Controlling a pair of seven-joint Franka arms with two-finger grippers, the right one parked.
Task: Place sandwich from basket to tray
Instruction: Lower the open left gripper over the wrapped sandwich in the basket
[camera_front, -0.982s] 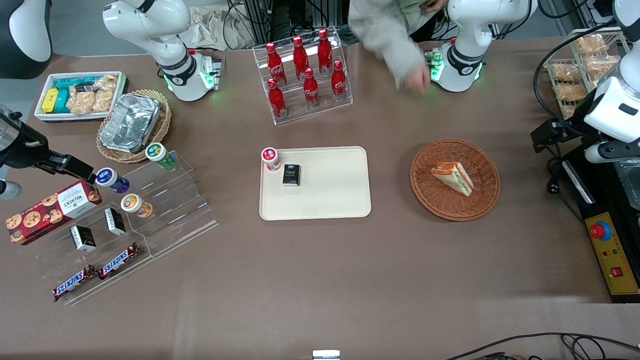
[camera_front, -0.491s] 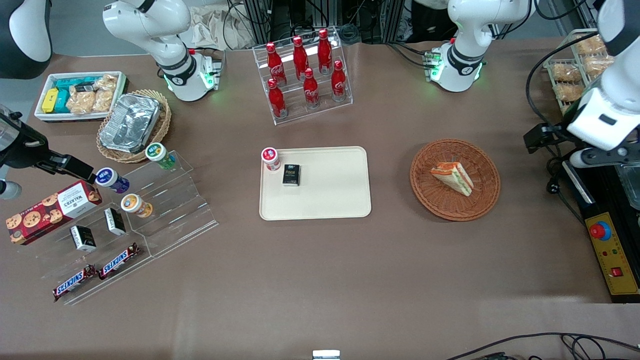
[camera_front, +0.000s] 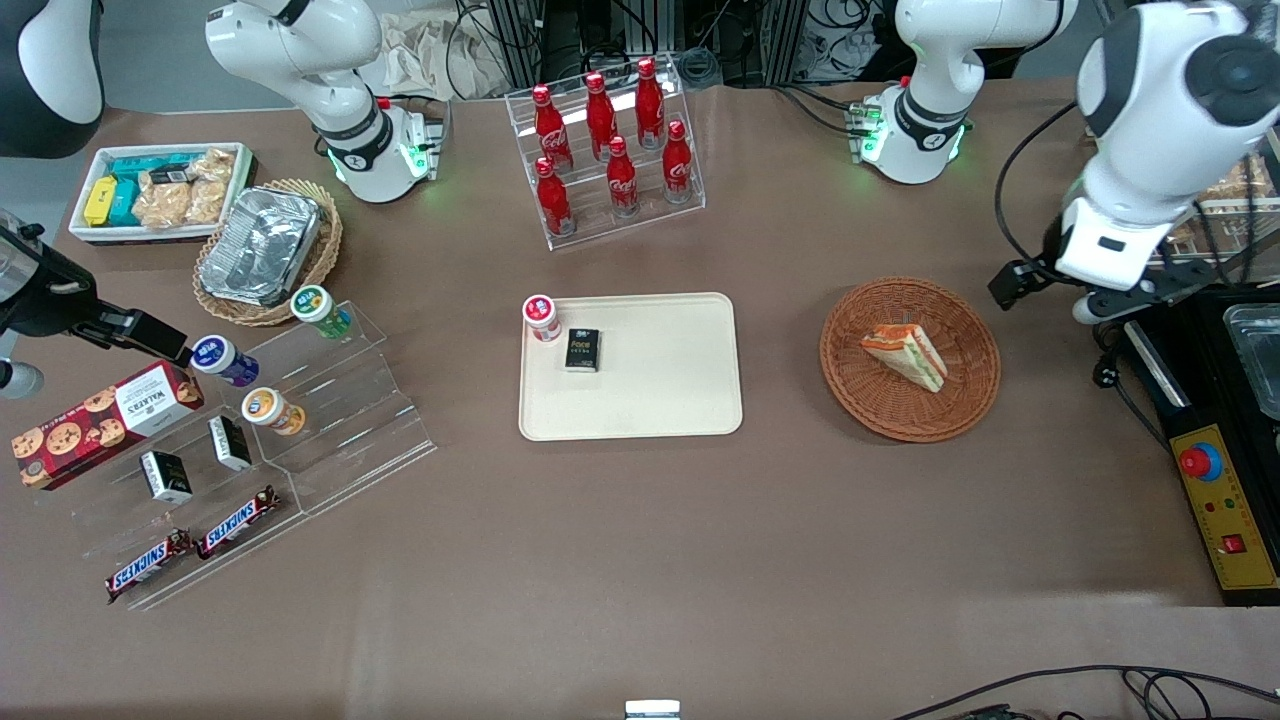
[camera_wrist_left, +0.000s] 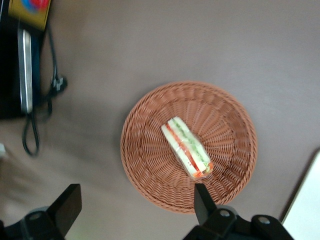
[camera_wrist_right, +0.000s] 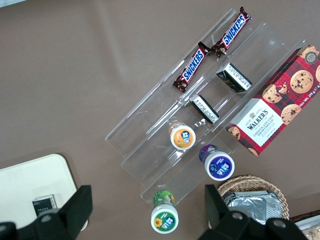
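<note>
Brown bench (camera_front: 640, 560); left arm has swung inward toward the wicker basket (camera_front: 910, 359), right of frame centre. Gripper (camera_wrist_left: 135, 212), high above it, jaws wide, empty. Sandwich (camera_front: 906, 355) untouched in basket; tray (camera_front: 660, 400) awaits.

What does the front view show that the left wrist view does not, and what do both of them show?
Only the front view shows the whole flat cream-beige rectangular tray with a small black box and a red-capped white jar on it, and the red cola bottles in a clear rack.

Both views show the left gripper, fingers open, high above the table beside the basket.

Both show the triangular white-bread sandwich lying in the round reddish-brown wicker basket, untouched.
</note>
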